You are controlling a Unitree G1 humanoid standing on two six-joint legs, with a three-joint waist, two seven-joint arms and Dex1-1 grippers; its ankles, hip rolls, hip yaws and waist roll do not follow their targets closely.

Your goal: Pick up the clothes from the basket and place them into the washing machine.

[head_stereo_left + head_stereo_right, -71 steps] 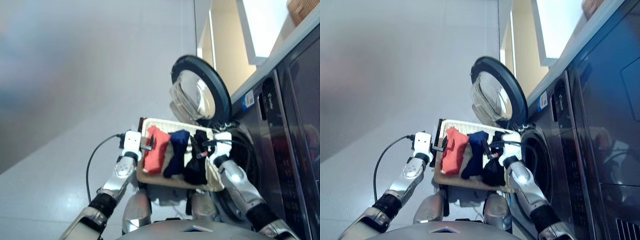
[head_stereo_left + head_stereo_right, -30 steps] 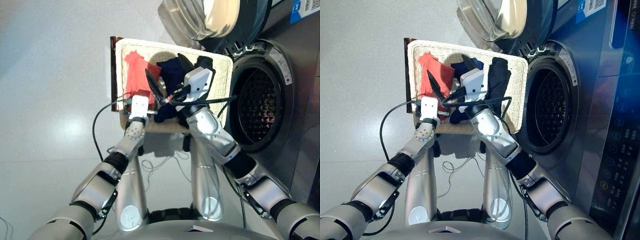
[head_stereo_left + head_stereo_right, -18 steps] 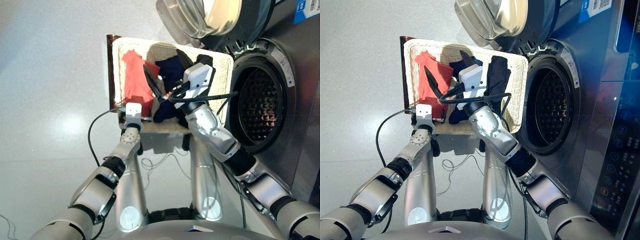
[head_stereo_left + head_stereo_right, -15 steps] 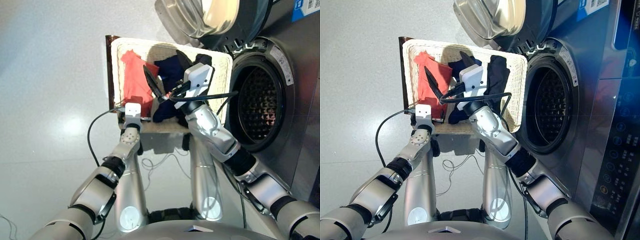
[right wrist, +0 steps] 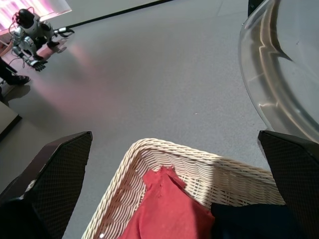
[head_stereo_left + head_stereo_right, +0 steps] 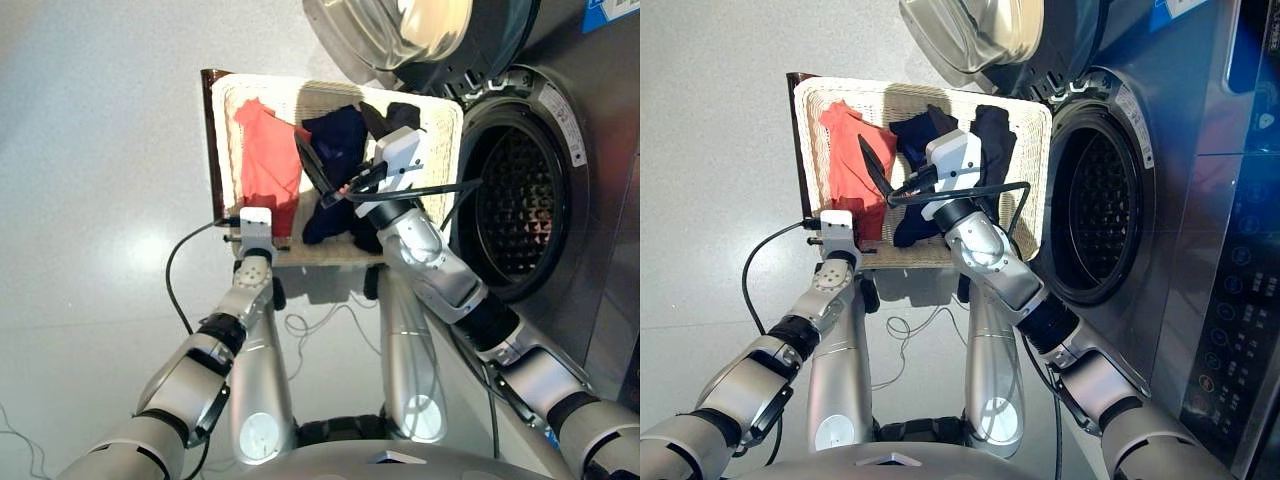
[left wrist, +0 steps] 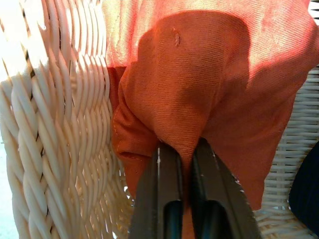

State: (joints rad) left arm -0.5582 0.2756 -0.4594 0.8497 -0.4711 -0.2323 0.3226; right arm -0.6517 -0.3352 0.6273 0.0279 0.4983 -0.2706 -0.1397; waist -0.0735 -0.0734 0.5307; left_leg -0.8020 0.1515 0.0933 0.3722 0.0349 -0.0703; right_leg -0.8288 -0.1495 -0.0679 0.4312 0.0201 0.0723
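Observation:
The cream basket [image 6: 222, 130] stands on the floor before the open washing machine [image 6: 520, 200]. The clothes lie in it side by side: a coral-red one [image 6: 262, 160], a navy one [image 6: 325, 215] and a black one [image 6: 405, 112]. At the basket's near rim my left gripper [image 6: 256, 222] is shut on the coral garment [image 7: 199, 79]; a fold of it is pinched between the black fingers [image 7: 162, 199]. My right gripper [image 6: 330, 118] hovers open over the navy garment, holding nothing, its fingers [image 5: 55, 174] spread wide.
The round porthole door [image 6: 400, 30] hangs open just beyond the basket, its glass [image 5: 284, 69] close to my right gripper. A dark brown board [image 6: 210, 150] stands against the basket's left side. Cables [image 6: 310, 325] trail on the grey floor. Another small robot [image 5: 30, 32] stands far off.
My left gripper has drawn back a little toward the basket's near left corner, still on the coral cloth. The right gripper stays open over the basket. The view tilted further down.

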